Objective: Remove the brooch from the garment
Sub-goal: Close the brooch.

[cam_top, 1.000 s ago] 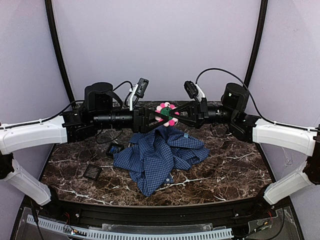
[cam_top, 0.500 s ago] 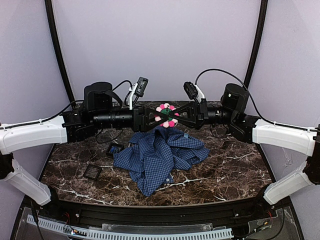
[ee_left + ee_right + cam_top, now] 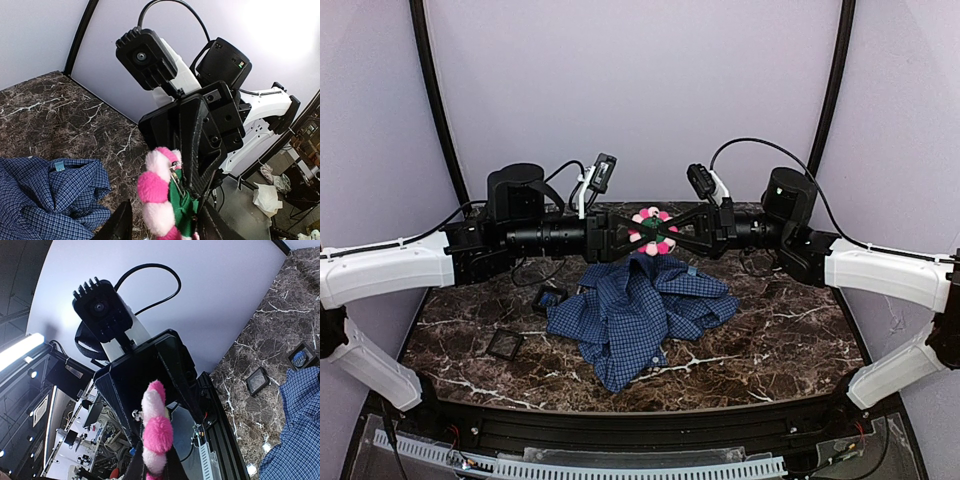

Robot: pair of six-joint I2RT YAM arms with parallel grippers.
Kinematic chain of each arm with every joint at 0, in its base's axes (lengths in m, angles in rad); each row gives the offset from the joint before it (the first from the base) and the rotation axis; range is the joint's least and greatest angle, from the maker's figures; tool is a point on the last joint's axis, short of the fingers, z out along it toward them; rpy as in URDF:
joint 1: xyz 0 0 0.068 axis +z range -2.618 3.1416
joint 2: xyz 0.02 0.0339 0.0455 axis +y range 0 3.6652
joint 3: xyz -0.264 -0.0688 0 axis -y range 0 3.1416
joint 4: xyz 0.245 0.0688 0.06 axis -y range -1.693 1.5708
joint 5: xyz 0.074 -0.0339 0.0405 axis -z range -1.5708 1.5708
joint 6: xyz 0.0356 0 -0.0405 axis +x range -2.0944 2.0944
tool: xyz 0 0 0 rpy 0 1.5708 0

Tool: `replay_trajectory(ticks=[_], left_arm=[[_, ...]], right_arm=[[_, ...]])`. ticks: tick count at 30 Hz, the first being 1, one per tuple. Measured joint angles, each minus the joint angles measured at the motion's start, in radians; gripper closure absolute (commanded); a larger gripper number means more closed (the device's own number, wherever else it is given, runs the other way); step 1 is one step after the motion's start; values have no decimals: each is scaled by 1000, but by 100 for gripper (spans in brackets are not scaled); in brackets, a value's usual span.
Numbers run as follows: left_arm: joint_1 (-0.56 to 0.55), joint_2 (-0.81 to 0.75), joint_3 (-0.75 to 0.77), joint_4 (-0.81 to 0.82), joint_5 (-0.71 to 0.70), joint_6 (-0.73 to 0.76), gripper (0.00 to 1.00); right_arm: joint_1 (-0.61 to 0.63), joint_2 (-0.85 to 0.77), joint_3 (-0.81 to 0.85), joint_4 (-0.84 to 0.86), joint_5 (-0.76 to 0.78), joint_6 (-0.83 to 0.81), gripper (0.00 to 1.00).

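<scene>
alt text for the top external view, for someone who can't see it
The left gripper and right gripper meet mid-air at a pink flower brooch, just above a crumpled blue checked shirt on a dark marble table. Two small black trays lie left of the shirt.

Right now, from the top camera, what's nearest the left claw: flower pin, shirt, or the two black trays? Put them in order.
1. Flower pin, between the left gripper fingers.
2. Shirt, just beneath.
3. Tray beside the shirt, on its left.
4. Front-left tray, farthest.
</scene>
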Motion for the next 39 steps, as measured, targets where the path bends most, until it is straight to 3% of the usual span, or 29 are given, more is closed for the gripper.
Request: replay_trajectory(ticks=[17, 39], left_arm=[[7, 0, 0, 23, 100, -23, 75], [39, 8, 10, 61, 286, -127, 79]], right_arm=[[5, 2, 0, 27, -39, 0, 100], [12, 10, 8, 84, -109, -34, 100]])
